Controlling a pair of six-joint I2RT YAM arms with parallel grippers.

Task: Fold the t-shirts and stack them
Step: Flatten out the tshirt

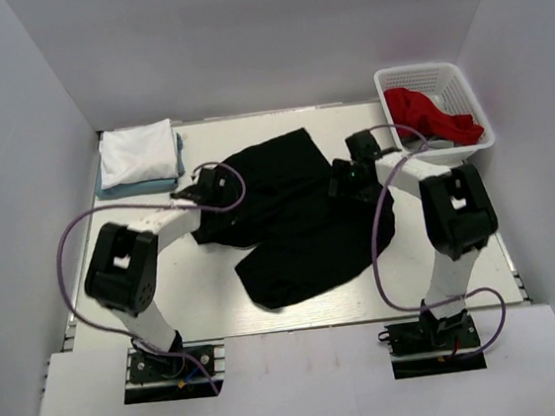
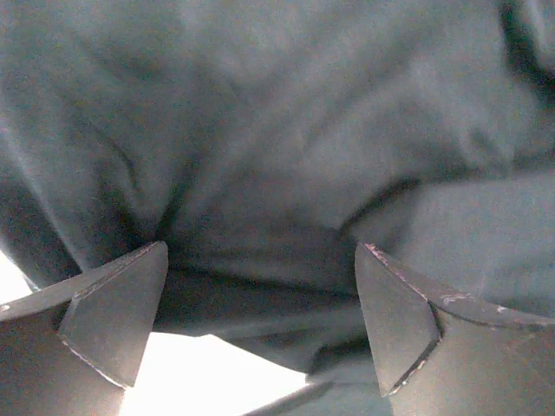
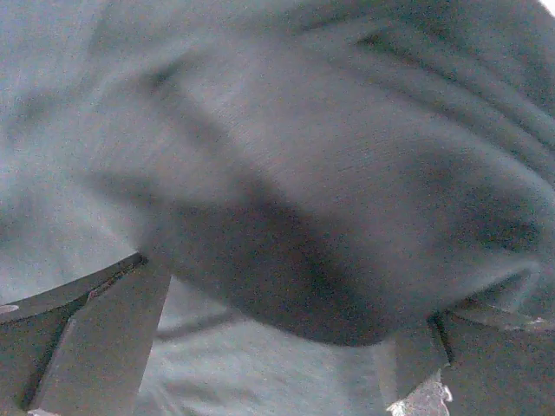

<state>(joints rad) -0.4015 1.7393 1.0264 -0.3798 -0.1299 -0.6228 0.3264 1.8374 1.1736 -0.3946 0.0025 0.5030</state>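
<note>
A black t-shirt (image 1: 300, 235) lies crumpled and unfolded across the middle of the white desk (image 1: 218, 304), its bulk running from the centre toward the near edge. Both arms reach in over it from their bases at that edge. The left gripper (image 2: 260, 247) sits at the shirt's left margin with its two fingers (image 2: 113, 312) spread wide. Dark cloth bunches just beyond and between the tips, and a strip of bright desk shows beneath; nothing is pinched. The right gripper (image 3: 286, 295) is over the shirt's right-hand part, toward the far side of the heap. Its fingers (image 3: 87, 347) also stand well apart, with a thick rounded fold of the black fabric bulging between them. That close view is blurred and the cloth partly hides one finger, so whether the pads press on the fold cannot be told. In the far left corner a folded white t-shirt (image 1: 138, 151) rests squarely on top of a folded light blue-grey t-shirt (image 1: 146, 186), whose edge shows along the stack's near side. In the far right corner stands a white mesh basket (image 1: 465, 84) holding a crumpled red cloth (image 1: 437, 117), well apart from the black shirt.
</note>
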